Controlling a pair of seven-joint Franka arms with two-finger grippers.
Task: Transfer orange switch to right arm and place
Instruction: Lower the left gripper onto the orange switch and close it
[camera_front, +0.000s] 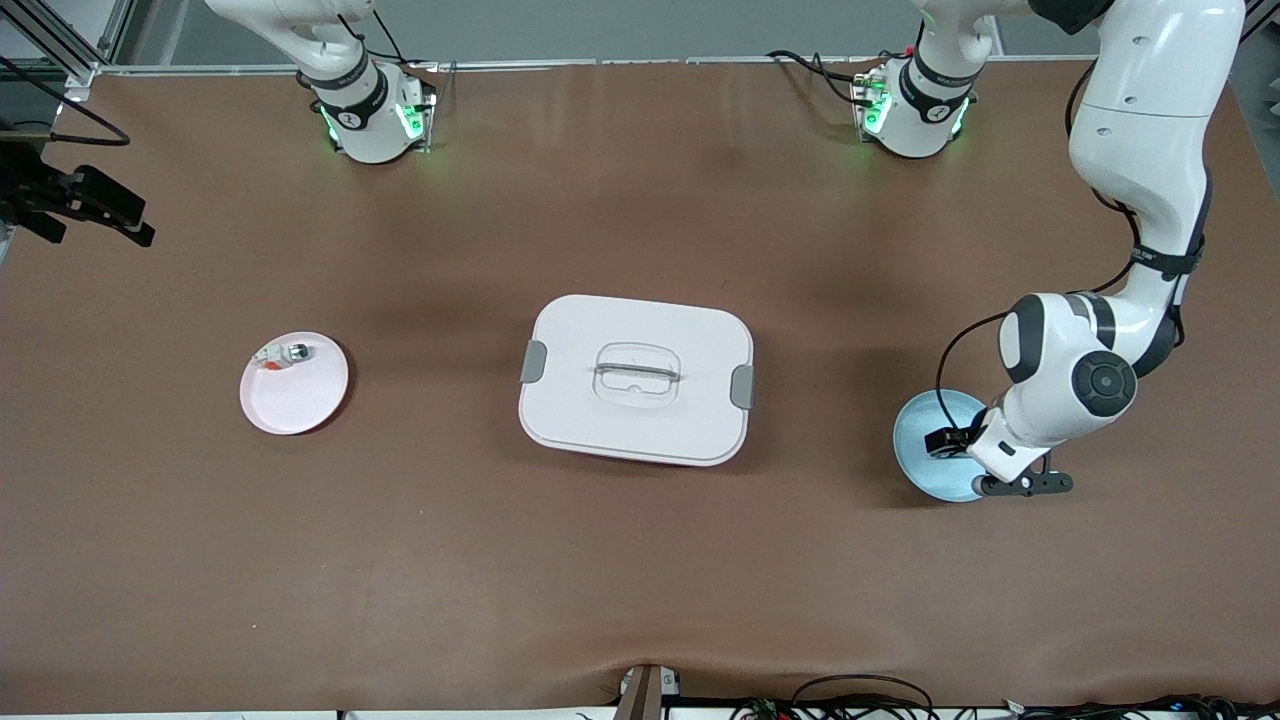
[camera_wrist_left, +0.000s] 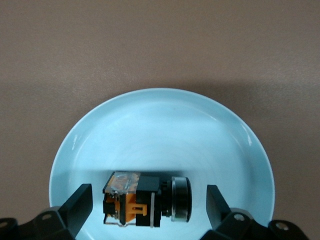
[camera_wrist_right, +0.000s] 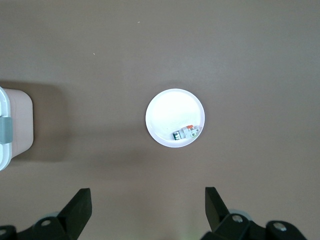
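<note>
Nearest the front camera, toward the left arm's end of the tabletop (camera_front: 640, 600), the blue plate (camera_front: 925, 450) is carrying the orange switch (camera_wrist_left: 145, 199), which is lying on its side with its round cap pointing along the plate rather than up. I am holding the left tool (camera_wrist_left: 145, 210) low over that plate with its fingers (camera_wrist_left: 80, 205) spread fully wide and gripping nothing; the switch is sitting between them, clear of both. To do this pick well, I am judging that I should be lowering straight down, keeping the body centred between the fingers, and closing along the switch's length, one finger on the far end of the squarish black-and-orange body and the other on the rounded cap, which looks likely to roll or squirt out. I also want to be leaving the long sides clear, so the other arm has something to take at the handover. The right tool (camera_wrist_right: 145, 215) is waiting high above the tabletop, fully open and empty, looking down on the pink plate (camera_front: 300, 400) that holds a small silver-and-white piece (camera_front: 283, 354). Between the two plates the closed white box (camera_front: 636, 378) is sitting mid-tabletop.
</note>
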